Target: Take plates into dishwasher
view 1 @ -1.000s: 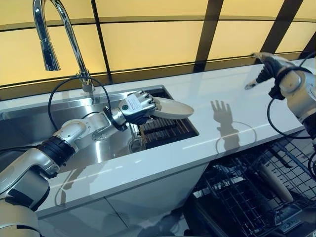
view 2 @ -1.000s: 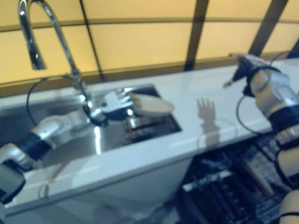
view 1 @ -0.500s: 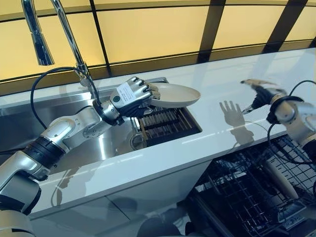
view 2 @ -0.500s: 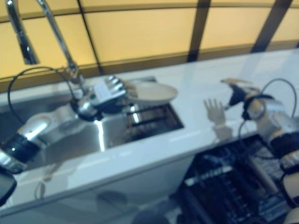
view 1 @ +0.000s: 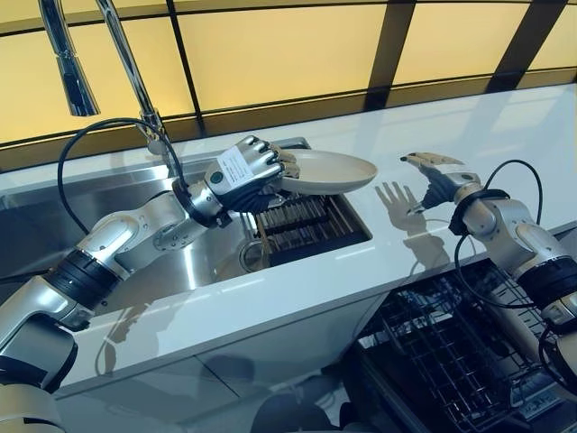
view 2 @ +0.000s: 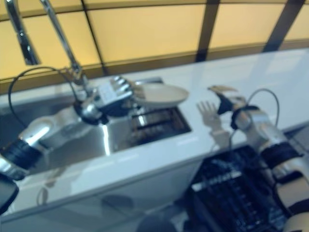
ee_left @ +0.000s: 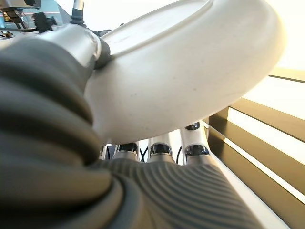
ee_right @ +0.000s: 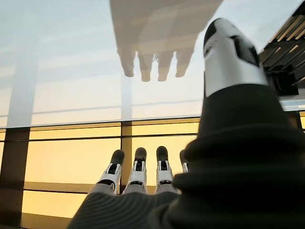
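— Where's the plate right now?

— I have it in the left hand. The plate is a cream, shallow dish held nearly level above the right end of the sink, over the dark slatted rack that sits in that end. In the left wrist view my thumb is under the plate's rim while the fingers lie over its top, so the hand is clamped on the near edge and the rest of the dish sticks out toward the right.

— And the right hand?

— The right hand is empty, hovering above the white worktop to the right of the sink, apart from the plate. Its fingers are stretched out straight and spread, and their shadow falls on the worktop just beneath.

— What's around you?

— The worktop runs from the near left edge to the far right corner, glossy and white. The steel sink is set into its left part, with a tall curved tap rising at the sink's back edge. Behind the worktop is a wall of yellow panels split by dark bars. Below the worktop's front edge, at the right, the dishwasher's dark wire rack is pulled out. I can make out a pale object lying in it, but not what it is.
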{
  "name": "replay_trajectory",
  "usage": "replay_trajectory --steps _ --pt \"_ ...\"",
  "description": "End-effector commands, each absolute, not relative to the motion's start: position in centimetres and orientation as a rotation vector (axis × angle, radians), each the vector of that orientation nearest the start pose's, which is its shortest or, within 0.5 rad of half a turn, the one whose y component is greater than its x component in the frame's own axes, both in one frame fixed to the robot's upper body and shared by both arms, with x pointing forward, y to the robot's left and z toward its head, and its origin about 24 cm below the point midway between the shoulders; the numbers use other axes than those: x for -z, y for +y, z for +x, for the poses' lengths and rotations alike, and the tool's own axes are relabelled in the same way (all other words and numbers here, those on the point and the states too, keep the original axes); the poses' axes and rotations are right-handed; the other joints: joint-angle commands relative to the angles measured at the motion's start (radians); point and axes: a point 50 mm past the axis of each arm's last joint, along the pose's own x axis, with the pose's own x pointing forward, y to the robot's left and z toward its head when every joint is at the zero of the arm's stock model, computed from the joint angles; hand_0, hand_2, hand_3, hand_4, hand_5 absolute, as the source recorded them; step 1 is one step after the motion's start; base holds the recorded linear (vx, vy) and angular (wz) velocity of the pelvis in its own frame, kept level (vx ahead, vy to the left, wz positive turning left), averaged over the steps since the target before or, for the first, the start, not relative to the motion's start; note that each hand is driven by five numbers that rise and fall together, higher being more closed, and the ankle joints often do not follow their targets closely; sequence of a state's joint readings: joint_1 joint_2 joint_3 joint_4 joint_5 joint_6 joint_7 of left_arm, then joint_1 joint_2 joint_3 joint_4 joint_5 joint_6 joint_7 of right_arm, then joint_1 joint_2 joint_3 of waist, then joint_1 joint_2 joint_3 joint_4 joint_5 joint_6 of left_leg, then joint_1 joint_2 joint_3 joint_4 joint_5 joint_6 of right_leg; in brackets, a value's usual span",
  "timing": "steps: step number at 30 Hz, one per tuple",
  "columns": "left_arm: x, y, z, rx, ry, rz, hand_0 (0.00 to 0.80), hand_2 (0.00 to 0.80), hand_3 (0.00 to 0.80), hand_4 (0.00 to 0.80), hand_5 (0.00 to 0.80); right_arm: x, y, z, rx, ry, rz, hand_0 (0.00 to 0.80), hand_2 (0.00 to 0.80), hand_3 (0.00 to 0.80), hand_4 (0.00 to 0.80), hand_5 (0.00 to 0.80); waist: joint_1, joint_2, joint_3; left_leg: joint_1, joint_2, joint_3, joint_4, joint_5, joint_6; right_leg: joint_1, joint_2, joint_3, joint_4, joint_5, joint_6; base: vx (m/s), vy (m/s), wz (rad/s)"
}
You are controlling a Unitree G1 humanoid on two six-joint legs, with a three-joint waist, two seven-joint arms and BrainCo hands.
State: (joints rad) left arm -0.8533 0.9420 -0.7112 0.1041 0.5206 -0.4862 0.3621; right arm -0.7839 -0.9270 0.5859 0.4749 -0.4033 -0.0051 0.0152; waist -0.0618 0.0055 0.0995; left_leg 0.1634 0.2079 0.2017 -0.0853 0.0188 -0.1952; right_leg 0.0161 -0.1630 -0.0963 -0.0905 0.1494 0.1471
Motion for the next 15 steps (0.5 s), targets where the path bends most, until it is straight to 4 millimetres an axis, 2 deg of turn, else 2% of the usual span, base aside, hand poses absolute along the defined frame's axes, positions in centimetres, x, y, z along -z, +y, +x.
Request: replay_trajectory --steps 1,10,15 --pt "-25.8 12.6 30.6 0.322 -1.226 1.294 0.8 0.8 0.8 0.8 0.8 -21.2 -23.4 36.8 -0.035 -0.256 -1.557 0.0 0.0 0.0 0.0 0.0 0.007 -0.036 -0.023 0.004 -0.011 -0.049 -0.002 0.005 0.051 0.11 -0.071 -0.034 0.003 -0.062 0.071 0.0 0.0 0.0" --pt "-25.7 11.9 30.6 0.341 -1.221 1.236 0.8 0.8 0.8 0.8 0.8 -22.0 -21.5 37.0 -0.038 -0.363 -1.535 0.0 0.0 0.0 0.0 0.0 0.007 -0.035 -0.026 0.004 -0.008 -0.049 -0.002 0.005 0.05 0.109 -0.069 -0.029 0.003 -0.063 0.071 0.0 0.0 0.0" --pt "-25.6 11.4 30.4 0.348 -1.235 1.205 0.8 0.8 0.8 0.8 0.8 -21.4 -20.7 37.1 -0.049 -0.387 -1.532 0.0 0.0 0.0 0.0 0.0 0.012 -0.033 -0.027 0.004 -0.008 -0.052 -0.002 0.004 0.051 0.111 -0.07 -0.03 0.003 -0.066 0.071 0.0 0.0 0.0"
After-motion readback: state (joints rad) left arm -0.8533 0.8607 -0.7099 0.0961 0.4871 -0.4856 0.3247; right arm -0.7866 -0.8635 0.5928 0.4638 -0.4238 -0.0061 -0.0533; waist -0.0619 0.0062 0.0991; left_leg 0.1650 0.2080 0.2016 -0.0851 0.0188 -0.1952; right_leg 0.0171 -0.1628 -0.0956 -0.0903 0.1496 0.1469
